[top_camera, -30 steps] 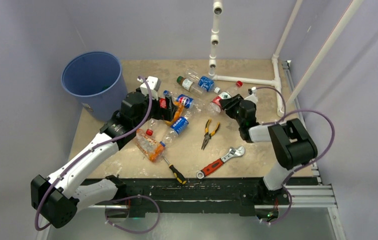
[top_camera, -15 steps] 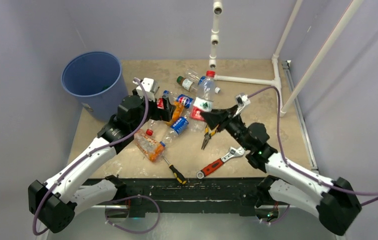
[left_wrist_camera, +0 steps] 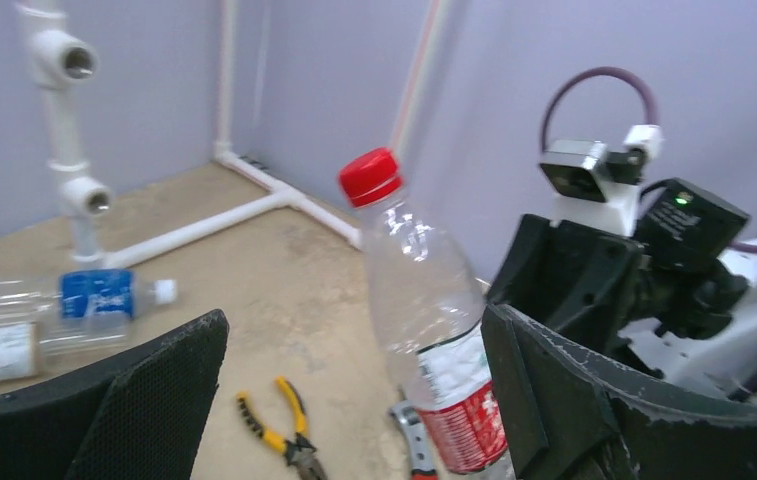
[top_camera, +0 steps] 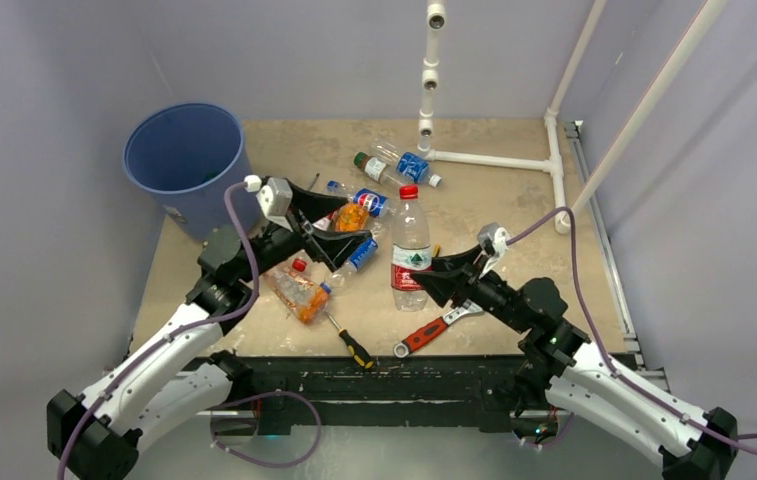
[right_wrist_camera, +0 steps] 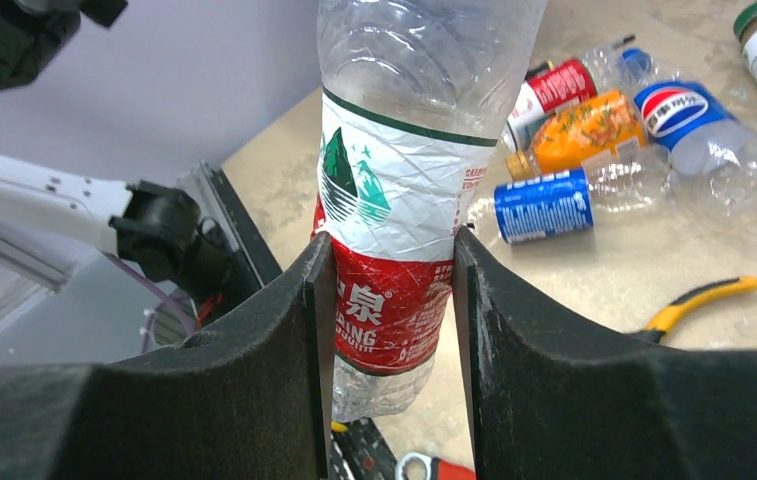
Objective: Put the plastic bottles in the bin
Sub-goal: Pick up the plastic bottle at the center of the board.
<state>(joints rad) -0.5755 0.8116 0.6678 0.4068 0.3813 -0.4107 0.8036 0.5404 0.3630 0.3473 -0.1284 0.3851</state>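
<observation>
Red-capped bottle (top_camera: 411, 248) pinched at label by right hand (right_wrist_camera: 389, 330), per wrist view; overhead shows left hand (top_camera: 349, 232) spread

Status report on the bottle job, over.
Right gripper shut on red-capped bottle, upright, off the table. Left gripper open, empty, facing it. Bin at far-left corner; left arm sits between.

Pale lavender-grey walls (top_camera: 74, 60) enclose the far side and both flanks, evenly lit, with soft shadows. The table (top_camera: 514, 200) has a mottled beige top, a black rail (top_camera: 434, 372) along its near edge and a metal rail (top_camera: 626, 300) down its right side. A white PVC pipe frame (top_camera: 494, 160) lies at the far right, with one jointed upright (top_camera: 431, 70) above it. The floor (top_camera: 404, 450) below is glossy grey.
</observation>
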